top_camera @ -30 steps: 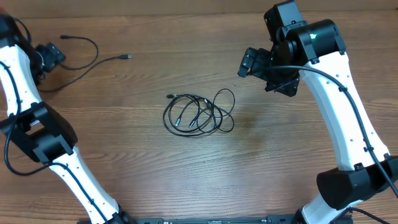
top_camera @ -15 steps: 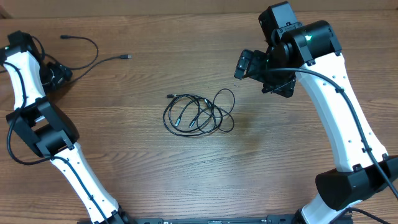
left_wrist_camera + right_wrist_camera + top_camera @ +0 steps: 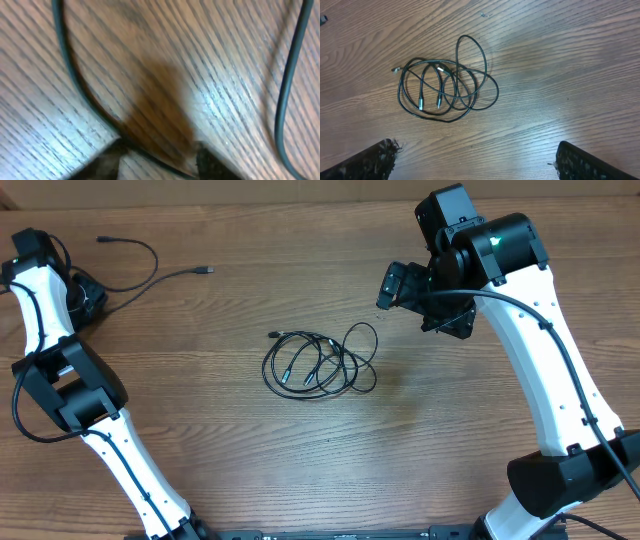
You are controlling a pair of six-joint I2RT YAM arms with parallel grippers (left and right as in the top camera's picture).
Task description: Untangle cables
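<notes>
A brown wood-grain table (image 3: 300, 470). Near its middle lies a tangled bundle of thin black cables (image 3: 320, 363), its loops overlapping and its metal-tipped plugs showing. Well apart, toward the far left corner, a loose black cable (image 3: 155, 258) curves across the wood.

Left arm (image 3: 35, 300): was stretched to far left, wrist pitched down.
Left gripper (image 3: 157, 164): fingertips (image 3: 106, 162) blurred, partly apart; grip unclear.
Right arm (image 3: 540, 350): was raised, wrist angled down-left.
Right gripper (image 3: 476, 160): spread wide.
</notes>
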